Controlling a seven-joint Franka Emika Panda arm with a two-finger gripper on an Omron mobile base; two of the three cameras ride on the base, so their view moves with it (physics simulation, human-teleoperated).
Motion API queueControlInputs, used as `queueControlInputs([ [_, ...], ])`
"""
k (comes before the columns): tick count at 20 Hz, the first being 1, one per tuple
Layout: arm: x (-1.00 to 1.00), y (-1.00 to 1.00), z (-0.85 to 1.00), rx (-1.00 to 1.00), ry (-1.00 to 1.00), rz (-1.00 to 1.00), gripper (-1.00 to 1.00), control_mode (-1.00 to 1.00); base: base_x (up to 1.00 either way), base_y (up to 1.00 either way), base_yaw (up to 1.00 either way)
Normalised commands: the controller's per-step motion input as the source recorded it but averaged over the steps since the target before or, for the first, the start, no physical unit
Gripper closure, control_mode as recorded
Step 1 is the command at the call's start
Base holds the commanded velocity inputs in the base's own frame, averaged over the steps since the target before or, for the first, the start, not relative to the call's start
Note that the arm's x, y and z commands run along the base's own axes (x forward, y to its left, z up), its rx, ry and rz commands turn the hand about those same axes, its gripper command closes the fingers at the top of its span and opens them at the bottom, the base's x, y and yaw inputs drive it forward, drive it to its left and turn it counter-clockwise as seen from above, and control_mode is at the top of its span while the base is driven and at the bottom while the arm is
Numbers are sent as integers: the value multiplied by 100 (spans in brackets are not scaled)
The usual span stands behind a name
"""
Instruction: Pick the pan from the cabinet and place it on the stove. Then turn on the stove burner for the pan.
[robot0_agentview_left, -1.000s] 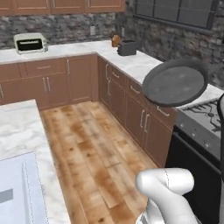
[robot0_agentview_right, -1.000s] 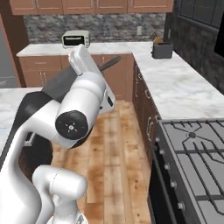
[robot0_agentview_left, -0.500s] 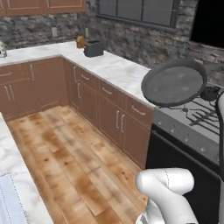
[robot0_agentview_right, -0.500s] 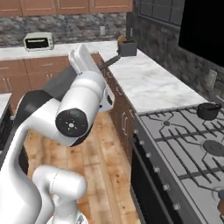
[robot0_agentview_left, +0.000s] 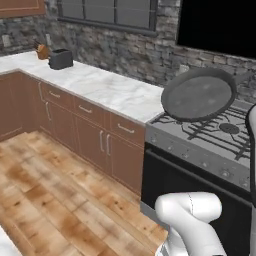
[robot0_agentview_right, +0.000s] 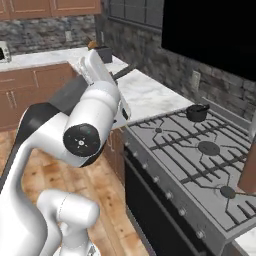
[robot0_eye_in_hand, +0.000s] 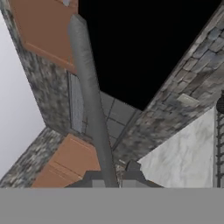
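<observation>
Hand view: fingers (robot0_eye_in_hand: 113, 183) pinched on pan (robot0_agentview_left: 199, 94) handle, pan held up in front of stove (robot0_agentview_right: 200, 165).

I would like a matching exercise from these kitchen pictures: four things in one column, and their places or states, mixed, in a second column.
Things:
1. pan
2. small black kettle
3. toaster
4. claw

Places or states:
A. stands on a back burner of the stove
B. shut on a straight grey handle
C. held up in the air, tilted, in front of the stove
D. stands on the marble counter, far left

Pairs: 1-C, 2-A, 3-D, 4-B
</observation>
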Motion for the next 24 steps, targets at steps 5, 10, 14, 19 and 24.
queueControlInputs([
  [5,0,0,0,0,0,0,100,100,26,6,-41],
  [10,0,0,0,0,0,0,100,100,32,14,-40],
  [14,0,0,0,0,0,0,100,100,42,17,-39],
  [19,0,0,0,0,0,0,100,100,50,14,-38],
  [24,0,0,0,0,0,0,100,100,46,18,-37],
])
